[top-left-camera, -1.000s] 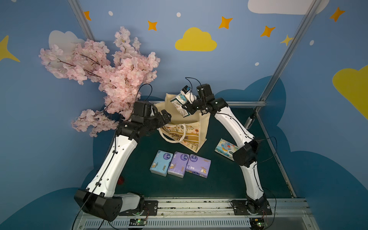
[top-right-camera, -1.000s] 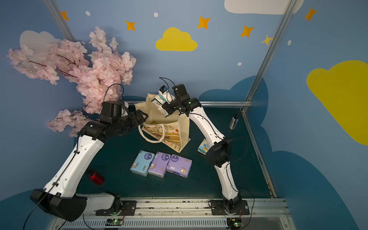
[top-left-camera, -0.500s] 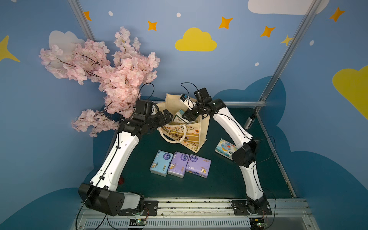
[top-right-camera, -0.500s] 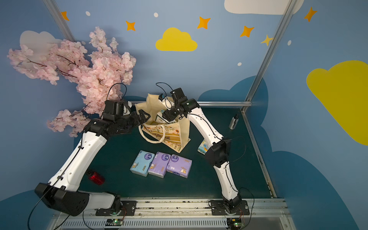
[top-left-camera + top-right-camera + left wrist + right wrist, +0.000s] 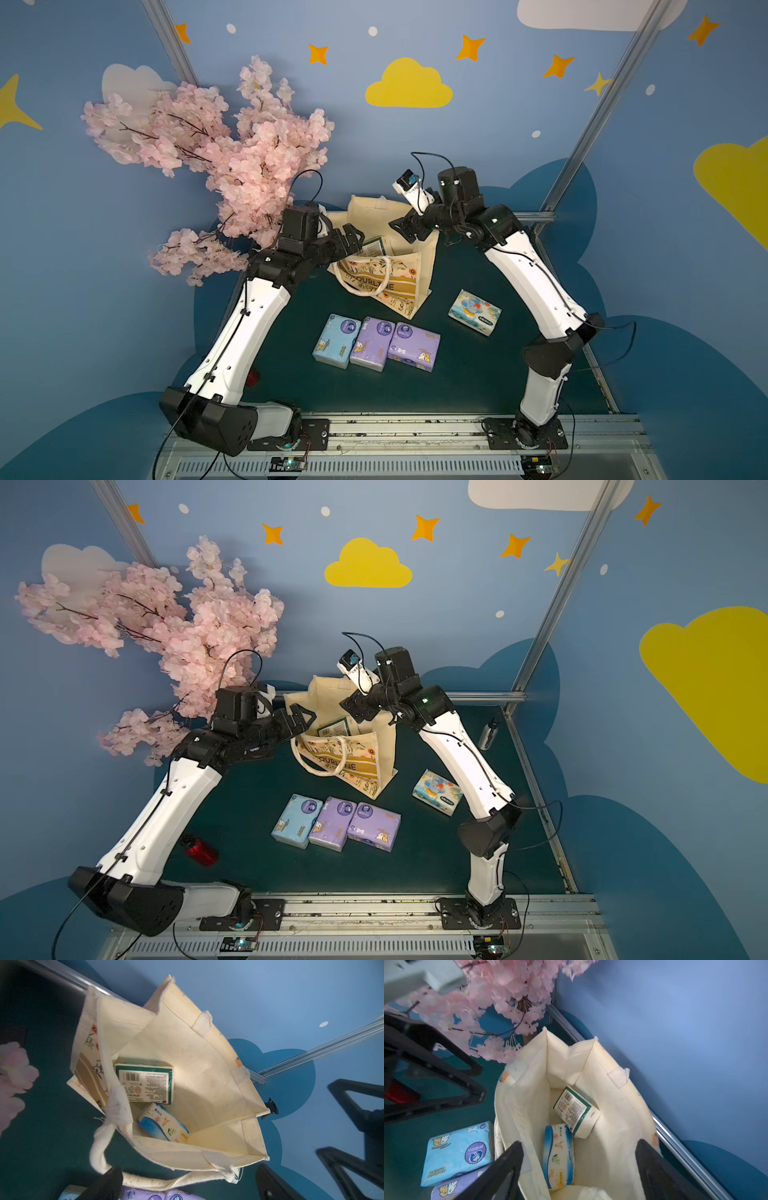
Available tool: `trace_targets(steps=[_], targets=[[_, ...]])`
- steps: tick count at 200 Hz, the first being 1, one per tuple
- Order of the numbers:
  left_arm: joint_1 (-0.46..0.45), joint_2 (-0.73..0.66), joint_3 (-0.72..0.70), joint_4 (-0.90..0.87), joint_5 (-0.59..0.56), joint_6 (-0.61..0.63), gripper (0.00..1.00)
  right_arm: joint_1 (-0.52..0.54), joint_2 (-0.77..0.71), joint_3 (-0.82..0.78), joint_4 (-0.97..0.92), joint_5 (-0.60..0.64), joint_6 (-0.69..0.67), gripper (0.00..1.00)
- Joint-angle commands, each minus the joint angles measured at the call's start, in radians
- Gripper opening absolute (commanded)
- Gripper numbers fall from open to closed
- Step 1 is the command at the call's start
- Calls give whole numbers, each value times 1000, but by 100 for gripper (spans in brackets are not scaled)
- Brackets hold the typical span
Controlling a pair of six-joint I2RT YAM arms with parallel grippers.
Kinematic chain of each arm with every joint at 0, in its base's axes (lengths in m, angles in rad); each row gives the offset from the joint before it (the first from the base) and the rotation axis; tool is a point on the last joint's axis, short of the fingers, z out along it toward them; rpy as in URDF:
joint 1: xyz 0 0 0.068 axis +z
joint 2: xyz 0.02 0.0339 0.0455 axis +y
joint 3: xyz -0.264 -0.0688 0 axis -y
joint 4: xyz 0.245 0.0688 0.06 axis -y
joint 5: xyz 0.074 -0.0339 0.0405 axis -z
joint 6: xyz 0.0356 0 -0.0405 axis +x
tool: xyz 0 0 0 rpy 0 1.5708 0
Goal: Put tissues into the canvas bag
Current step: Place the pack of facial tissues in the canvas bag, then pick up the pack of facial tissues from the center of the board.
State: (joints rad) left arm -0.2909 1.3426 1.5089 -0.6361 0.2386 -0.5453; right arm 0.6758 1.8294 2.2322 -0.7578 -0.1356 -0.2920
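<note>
Right hand point(image 5: 409, 228) hangs over the open mouth of the canvas bag point(image 5: 427, 253), fingers spread wide and empty. Left hand point(image 5: 348, 240), spread equally wide, sits at the opposite rim. Two packs lie inside the bag: a green-edged pack point(image 5: 145, 1082) and a blue-and-white pack point(image 5: 164, 1124). On the tabletop point(image 5: 478, 374) in front of it, a light blue pack point(image 5: 336, 340) and two purple packs point(image 5: 372, 343) point(image 5: 413, 345) lie touching in a row. An elephant pack point(image 5: 474, 311) lies apart, beneath the right arm. Pink blossom branches point(image 5: 232, 166) crowd behind the left arm.
</note>
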Motion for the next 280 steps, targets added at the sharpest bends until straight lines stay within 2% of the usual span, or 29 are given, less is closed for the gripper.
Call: trace_targets(steps=[1,39,62,93,115,148,193,238,261,280], targets=[[-36,-24,27,41,-71,21,100,-9,-79,-87,47,56,33,86],[-200,-14,38,79,-181,34,100,-98,-305,-375,164,138,159,86],[-302,25,62,82,-240,41,100,-213,-478,-613,236,141,260,87],[-421,103,81,114,-268,28,100,-342,-696,-862,242,130,356,89],[-489,181,103,109,-278,29,100,-406,-810,-1039,240,171,522,90],[-535,291,114,112,-193,-50,100,-481,-949,-1273,234,201,776,90],[-589,447,214,-1,-136,-21,100,-579,-1111,-1500,240,196,926,90],[-590,555,201,15,-113,-50,100,-705,-1193,-1775,363,42,1162,90],[-591,645,239,-16,-97,-58,100,-752,-1156,-1844,471,-45,1193,90],[-591,723,294,-61,-67,-59,100,-766,-1092,-1840,504,-82,1138,89]])
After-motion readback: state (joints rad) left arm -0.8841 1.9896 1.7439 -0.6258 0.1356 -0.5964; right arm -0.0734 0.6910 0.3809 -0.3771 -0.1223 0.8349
